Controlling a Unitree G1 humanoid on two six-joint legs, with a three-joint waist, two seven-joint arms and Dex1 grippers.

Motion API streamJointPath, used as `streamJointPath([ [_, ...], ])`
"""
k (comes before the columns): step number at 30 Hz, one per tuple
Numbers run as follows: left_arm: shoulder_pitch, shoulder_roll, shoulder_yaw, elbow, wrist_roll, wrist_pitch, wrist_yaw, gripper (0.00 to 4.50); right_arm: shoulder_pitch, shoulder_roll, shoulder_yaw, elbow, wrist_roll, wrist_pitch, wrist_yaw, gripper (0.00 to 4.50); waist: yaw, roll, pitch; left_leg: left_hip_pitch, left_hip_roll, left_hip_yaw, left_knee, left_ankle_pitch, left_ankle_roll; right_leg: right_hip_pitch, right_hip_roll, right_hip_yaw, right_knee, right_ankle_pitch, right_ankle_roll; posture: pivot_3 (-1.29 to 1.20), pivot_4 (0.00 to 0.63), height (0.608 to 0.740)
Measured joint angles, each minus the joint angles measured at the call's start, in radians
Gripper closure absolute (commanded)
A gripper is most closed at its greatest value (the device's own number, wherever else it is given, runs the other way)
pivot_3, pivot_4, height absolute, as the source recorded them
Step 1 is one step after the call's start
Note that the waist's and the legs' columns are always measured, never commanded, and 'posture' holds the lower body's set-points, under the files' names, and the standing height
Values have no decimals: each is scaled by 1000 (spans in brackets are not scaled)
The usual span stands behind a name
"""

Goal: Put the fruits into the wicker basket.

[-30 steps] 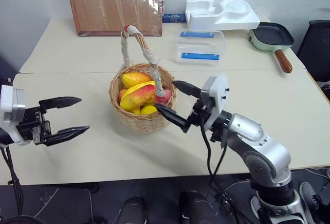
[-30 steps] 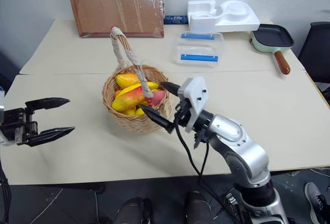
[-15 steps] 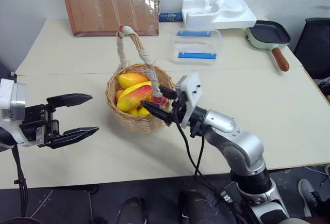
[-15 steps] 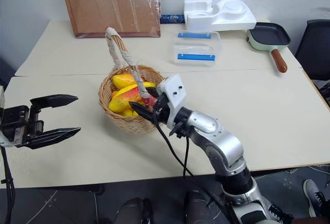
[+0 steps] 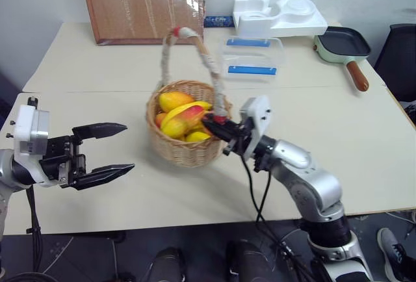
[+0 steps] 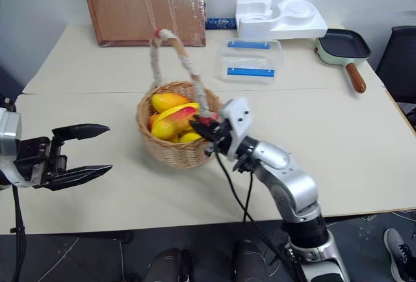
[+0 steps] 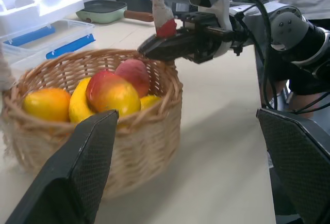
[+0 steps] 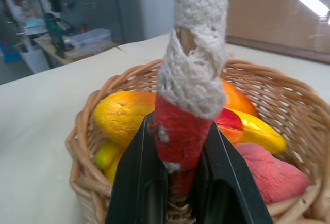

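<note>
**Basket handle pinched at its base**

Beige counter (image 5: 364,132) carries everything. Left pincer (image 5: 114,152) hangs wide open and empty, well apart from the wicker basket (image 5: 185,145). Fruits (image 5: 182,116) lie inside it. Right pincer (image 5: 218,128), nearer, is clamped on the upright handle's base at the right rim.

Our two arms, silver and black

We see a glossy silver right arm (image 5: 312,181) with black joints, white wrist blocks dotted with dark screws, black cables trailing below, and tapered black fingers (image 5: 97,128) with textured pads.
</note>
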Motion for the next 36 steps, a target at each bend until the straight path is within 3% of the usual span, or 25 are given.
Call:
streamJointPath([
  [5, -37, -39, -71, 48, 24, -49, 3, 0, 86, -177, -233, -13, -24, -82, 18, 4274, -1, 2, 1, 0, 0, 1, 0, 0, 0, 0, 1, 0, 0, 0, 0, 0, 150, 740],
  [11, -91, -66, -145, 127, 57, -98, -10, 0, 138, -323, -405, 106, -36, -173, 108, 4274, -8, 4, 2, 2, 1, 10, 0, 0, 0, 0, 1, 2, -1, 0, 0, 0, 150, 740],
  [21, -156, -70, -178, 184, 74, -132, -24, 0, 85, -314, -481, 432, 8, -283, 190, 4274, -7, 6, 4, 4, 2, 10, 0, 0, 0, 0, 2, 3, -1, 0, 0, 0, 150, 740],
  [29, -141, -28, -169, 200, 92, -136, -28, 0, 104, -362, -490, 499, 6, -330, 261, 1706, -2, 10, 6, 3, 1, 10, 1, 0, 0, 1, 1, 3, -1, 0, 0, 0, 150, 740],
  [34, -35, -26, -141, 268, 181, -219, -25, 0, 287, -445, -572, 392, 48, -361, 403, 39, 0, 10, 6, 3, 1, 10, 0, 0, 0, 1, 2, 2, -3, 0, 0, 0, 150, 740],
  [36, 24, -26, -134, 281, 241, -285, -23, 0, 378, -457, -595, 341, 84, -410, 517, 13, -1, 10, 6, 5, 1, 10, 0, 0, 0, 3, 2, 2, -5, 0, 0, 0, 150, 740],
])
